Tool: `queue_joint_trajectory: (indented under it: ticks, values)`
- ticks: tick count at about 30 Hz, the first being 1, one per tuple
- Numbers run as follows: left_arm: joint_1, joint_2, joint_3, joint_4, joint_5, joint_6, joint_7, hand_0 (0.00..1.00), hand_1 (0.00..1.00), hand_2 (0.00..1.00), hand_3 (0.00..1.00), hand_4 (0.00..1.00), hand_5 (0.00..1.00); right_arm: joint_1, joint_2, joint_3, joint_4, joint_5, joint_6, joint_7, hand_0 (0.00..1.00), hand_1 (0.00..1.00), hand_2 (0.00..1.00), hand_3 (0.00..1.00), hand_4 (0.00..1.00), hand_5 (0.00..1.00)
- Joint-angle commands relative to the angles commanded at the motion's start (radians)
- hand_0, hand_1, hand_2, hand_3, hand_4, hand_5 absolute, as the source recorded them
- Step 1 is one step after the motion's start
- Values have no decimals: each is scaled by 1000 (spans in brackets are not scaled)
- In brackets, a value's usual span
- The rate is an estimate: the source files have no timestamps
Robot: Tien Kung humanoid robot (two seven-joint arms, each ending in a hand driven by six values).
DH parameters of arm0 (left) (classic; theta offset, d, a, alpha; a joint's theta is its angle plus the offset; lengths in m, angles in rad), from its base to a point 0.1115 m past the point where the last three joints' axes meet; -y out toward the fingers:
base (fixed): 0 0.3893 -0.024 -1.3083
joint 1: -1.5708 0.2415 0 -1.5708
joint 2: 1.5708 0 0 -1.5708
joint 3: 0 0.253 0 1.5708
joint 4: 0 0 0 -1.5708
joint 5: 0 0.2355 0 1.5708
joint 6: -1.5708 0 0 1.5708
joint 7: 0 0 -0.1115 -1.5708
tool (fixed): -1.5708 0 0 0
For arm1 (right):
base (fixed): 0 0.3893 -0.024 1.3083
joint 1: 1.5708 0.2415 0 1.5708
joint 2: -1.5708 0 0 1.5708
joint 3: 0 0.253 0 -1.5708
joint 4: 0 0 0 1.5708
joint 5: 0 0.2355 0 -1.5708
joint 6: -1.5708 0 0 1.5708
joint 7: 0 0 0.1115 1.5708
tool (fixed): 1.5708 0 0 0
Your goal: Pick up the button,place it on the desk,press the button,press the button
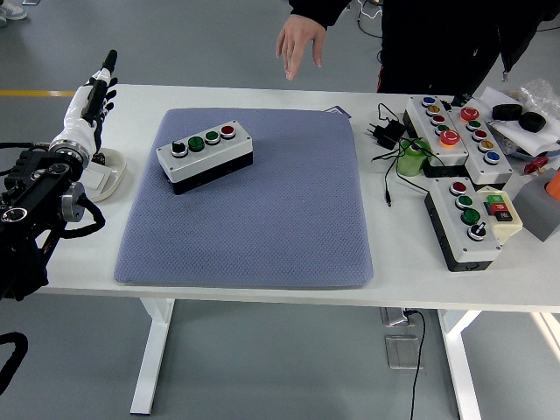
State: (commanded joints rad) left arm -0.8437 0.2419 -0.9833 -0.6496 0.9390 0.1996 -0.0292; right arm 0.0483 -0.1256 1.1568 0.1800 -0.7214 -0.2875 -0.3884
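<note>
A button box point(206, 154) with a grey top and black base lies on the grey mat point(254, 227), toward its far left. Along its top run a black knob, two green buttons and a red button. My left hand point(90, 103) is at the table's left edge, well left of the box, its fingers point(107, 66) stretched out straight toward the far side and holding nothing. A person stands at the far side with one hand point(300, 42) hanging open above the table's far edge. My right arm is out of view.
Several other button boxes point(455, 131) lie at the right, with a green cylinder point(411, 158), a black power adapter point(386, 133) and its cable. A white object point(107, 174) sits by my left wrist. Black rolls point(518, 115) and a grey block point(540, 208) are far right.
</note>
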Motion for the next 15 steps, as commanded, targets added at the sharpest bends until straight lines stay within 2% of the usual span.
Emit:
queue_joint_trajectory:
  ticks: [3, 6, 7, 10, 12, 15]
  values:
    - [-12, 1, 38, 1, 78, -5, 37, 964, 976, 998, 998, 983, 918, 1, 0, 0, 0, 0, 0, 0, 642, 508, 549, 589, 246, 352]
    - [-33, -2, 89, 12, 208, -17, 84, 964, 976, 998, 998, 983, 918, 3, 0, -2, 0, 1, 0, 0, 642, 508, 549, 589, 246, 352]
    - [-47, -7, 125, 26, 254, -24, 116, 998, 988, 998, 998, 998, 770, 4, -1, -3, 0, 2, 0, 0, 642, 508, 549, 589, 246, 352]
    - [-77, -22, 202, 68, 384, -43, 178, 998, 988, 998, 998, 998, 770, 8, -2, -6, 0, 4, 0, 1, 642, 508, 549, 589, 246, 352]
    - [-83, -25, 225, 77, 461, -49, 194, 998, 988, 998, 998, 998, 770, 9, -3, -6, 0, 4, 0, 2, 642, 508, 549, 589, 246, 352]
    - [-101, -41, 280, 102, 584, -88, 236, 989, 986, 998, 998, 998, 744, 11, -4, -6, 0, 4, 0, 3, 642, 508, 549, 590, 246, 352]
